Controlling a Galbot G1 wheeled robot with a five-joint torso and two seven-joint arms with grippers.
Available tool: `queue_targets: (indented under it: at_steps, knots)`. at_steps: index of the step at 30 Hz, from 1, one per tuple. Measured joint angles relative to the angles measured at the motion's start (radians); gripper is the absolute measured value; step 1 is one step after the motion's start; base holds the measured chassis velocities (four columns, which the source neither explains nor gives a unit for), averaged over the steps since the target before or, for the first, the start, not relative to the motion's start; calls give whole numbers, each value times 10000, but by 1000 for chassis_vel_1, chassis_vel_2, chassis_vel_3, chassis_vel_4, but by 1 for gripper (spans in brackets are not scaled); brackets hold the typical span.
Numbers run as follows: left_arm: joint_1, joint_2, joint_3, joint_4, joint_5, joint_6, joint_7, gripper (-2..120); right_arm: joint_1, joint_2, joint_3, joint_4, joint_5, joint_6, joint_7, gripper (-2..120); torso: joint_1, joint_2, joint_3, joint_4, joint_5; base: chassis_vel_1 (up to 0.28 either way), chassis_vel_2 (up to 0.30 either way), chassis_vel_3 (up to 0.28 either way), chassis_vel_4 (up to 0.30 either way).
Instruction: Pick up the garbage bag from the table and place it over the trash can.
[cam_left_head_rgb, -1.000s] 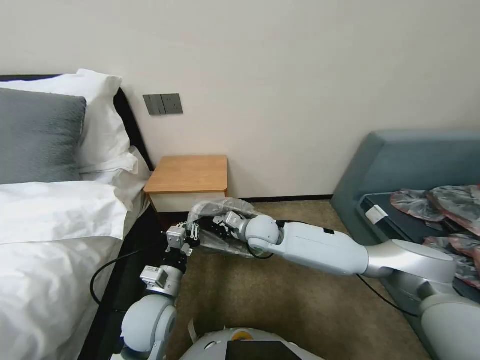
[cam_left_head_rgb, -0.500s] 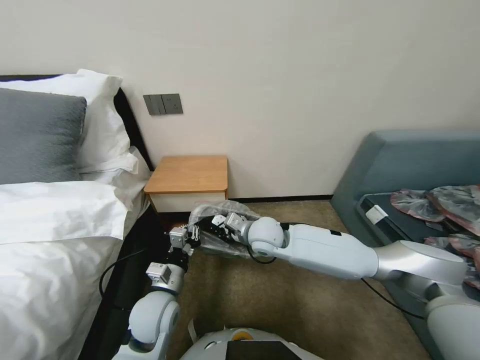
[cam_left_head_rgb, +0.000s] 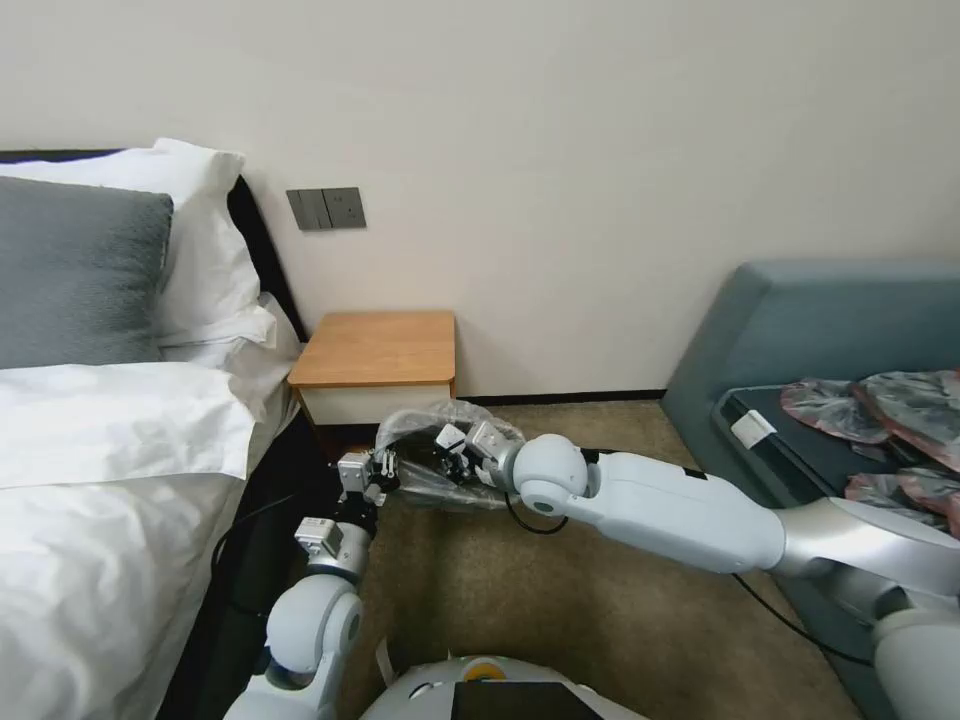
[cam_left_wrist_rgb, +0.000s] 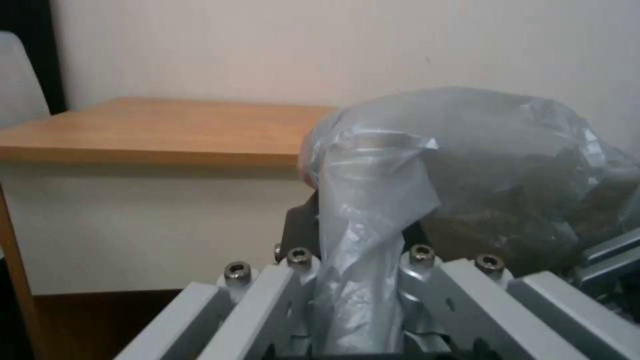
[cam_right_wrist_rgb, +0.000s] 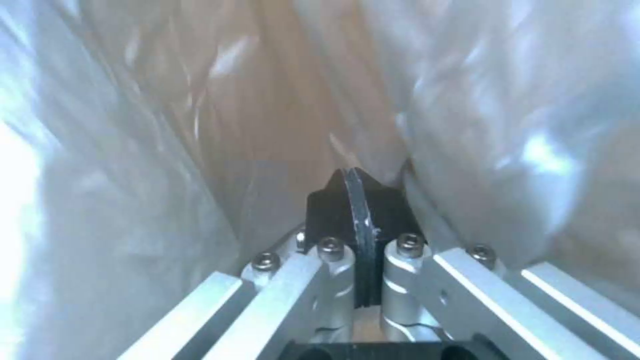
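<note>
The garbage bag (cam_left_head_rgb: 440, 425), crinkly grey translucent plastic, hangs stretched between my two grippers, low in front of the table (cam_left_head_rgb: 378, 348). My left gripper (cam_left_head_rgb: 388, 468) is shut on a bunched strip of the bag (cam_left_wrist_rgb: 360, 270) at its left end. My right gripper (cam_left_head_rgb: 452, 445) reaches into the bag from the right. In the right wrist view its black pads (cam_right_wrist_rgb: 333, 205) are pressed together, with the bag's plastic (cam_right_wrist_rgb: 133, 210) billowing all around. The trash can is hidden behind the bag and the arms.
A bed (cam_left_head_rgb: 100, 450) with white linen runs along the left, close to my left arm. At the right stands a teal-grey sofa (cam_left_head_rgb: 800, 320) with several similar bags (cam_left_head_rgb: 880, 400) on it. Brown carpet (cam_left_head_rgb: 600, 620) lies open under my right arm.
My right arm has shifted to the right and drawn its gripper a little that way inside the bag. My left arm has pushed slightly forward. My left grip holds.
</note>
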Motion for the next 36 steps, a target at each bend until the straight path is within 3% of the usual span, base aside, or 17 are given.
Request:
queue_targets:
  at_steps: [11, 15, 23, 29, 32, 36]
  knots:
    - [34, -28, 16, 45, -431, 159, -242, 7, -477, -432, 920, 840, 924, 9, 332, 0, 1, 0, 0, 1, 0, 0, 0, 0, 0]
    - [59, -56, 70, 34, -670, 312, -399, 7, -1103, -634, 1735, 1374, 1280, 20, 453, 2, 0, 0, 0, 1, -1, 0, 0, 0, 0]
    - [128, -57, 113, 20, -981, 502, -577, 7, -3527, -1117, 4232, 2591, 1107, 228, 147, 36, 0, 0, 0, -3, 1, 0, 0, 0, 0]
    - [146, -52, 141, 36, -1279, 674, -763, 7, -4731, -1124, 5456, 3016, 575, 457, -176, 52, 0, 0, -1, 2, 0, 0, 0, 0, 0]
    - [147, -43, 157, 138, -1380, 762, -895, 7, -5919, -1073, 6663, 3339, -67, 605, -694, 67, 0, 0, -1, -1, 0, 0, 0, 0, 0]
    - [144, -22, 178, 241, -1392, 832, -999, 7, -6648, -946, 7547, 3489, -360, 699, -745, 81, 0, 0, -1, 0, -1, 0, 0, 0, 0]
